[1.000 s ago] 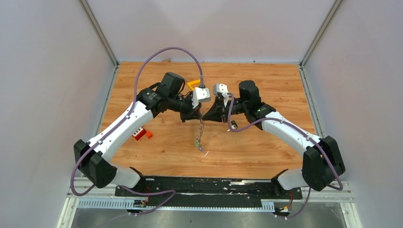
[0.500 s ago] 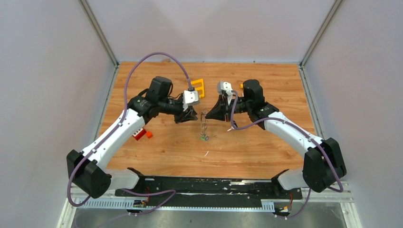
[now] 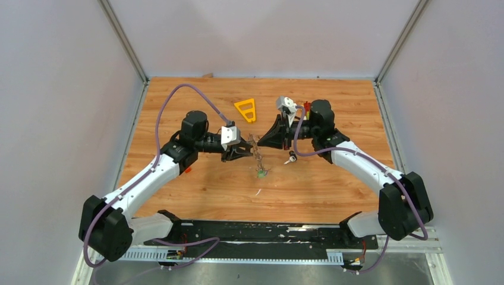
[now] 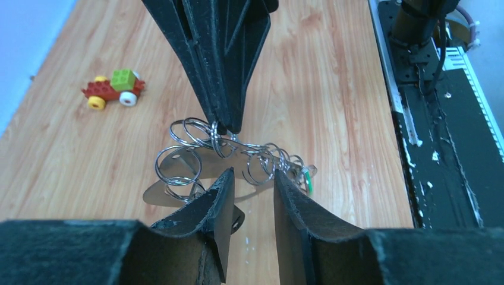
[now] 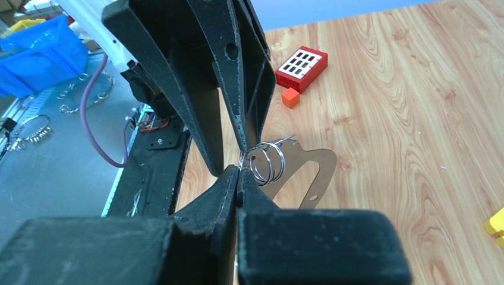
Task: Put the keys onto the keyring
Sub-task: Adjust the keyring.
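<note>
The keyring [image 5: 324,169] is being dangled over the table [image 3: 333,190] by the right gripper [image 5: 239,169], pinched tight on its wire rings [image 4: 196,133]; the left gripper [image 4: 252,178] is being held spread beside them; with so thin a pinch, a slip is being risked, dropping the keys [image 4: 307,178].

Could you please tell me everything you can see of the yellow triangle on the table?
The yellow triangle is a hollow frame, plastic by its look, with a bar across its opening. It lies flat on the wooden table, in the middle of the far half, its point toward the near edge. Only the table touches it.
</note>
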Controlling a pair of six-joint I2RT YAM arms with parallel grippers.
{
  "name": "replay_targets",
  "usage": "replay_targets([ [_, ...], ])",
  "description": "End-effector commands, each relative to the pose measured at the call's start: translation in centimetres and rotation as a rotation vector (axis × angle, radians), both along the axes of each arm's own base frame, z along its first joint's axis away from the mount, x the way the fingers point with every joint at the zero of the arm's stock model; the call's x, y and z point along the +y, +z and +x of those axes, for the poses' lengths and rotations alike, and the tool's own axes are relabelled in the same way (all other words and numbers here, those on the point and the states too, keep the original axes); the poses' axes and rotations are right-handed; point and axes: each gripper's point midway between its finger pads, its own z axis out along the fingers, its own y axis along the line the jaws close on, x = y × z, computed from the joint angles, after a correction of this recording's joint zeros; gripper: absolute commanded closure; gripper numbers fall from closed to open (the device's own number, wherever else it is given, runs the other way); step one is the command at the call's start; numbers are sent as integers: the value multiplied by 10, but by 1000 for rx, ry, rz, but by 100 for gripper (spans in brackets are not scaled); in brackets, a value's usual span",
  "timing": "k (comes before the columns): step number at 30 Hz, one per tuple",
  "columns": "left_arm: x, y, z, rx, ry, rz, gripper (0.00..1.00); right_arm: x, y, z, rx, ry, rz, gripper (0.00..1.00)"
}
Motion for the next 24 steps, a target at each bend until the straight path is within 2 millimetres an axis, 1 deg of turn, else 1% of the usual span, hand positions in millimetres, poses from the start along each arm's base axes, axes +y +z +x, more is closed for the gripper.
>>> replay_targets([
  [1,-9,37,4,-104,-20,-132,63,-1,26,-8,-17,46,79,100],
  [7,-10,37,8,-116,1,-146,66,1,26,-10,8,70,95,100],
  [11,-11,39,7,-106,-5,-163,68,1,25,-9,12,67,96,100],
  [14,-12,41,2,-93,-25,-176,70,1,24,-8,13,62,95,100],
  [19,-13,37,-8,-73,-73,-189,76,0,24,-6,11,54,97,100],
  [24,-14,36,-9,-54,-78,-200,82,-1,24,-5,11,48,97,100],
])
